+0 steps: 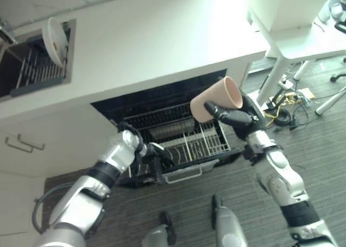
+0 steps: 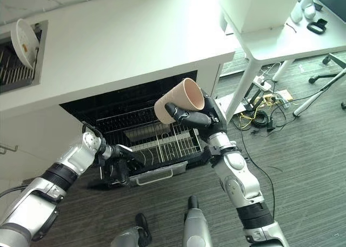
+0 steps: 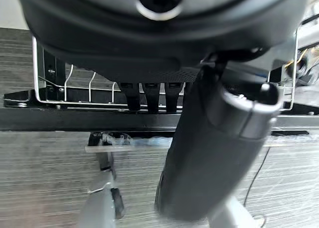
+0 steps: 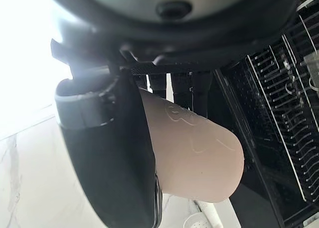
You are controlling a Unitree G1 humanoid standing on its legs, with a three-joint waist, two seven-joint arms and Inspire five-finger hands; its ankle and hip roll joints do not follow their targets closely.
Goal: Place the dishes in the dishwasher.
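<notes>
One cup, side partly hidden by right robot hand

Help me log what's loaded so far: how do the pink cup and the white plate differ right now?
The cup is pink and tall-sided; the plate is white and flat. The cup is held in the right hand, tilted on its side above the pulled-out dishwasher rack; the plate stands on edge in a rack set into the counter, with no hand on it. Neither is in the dishwasher yet.
</notes>
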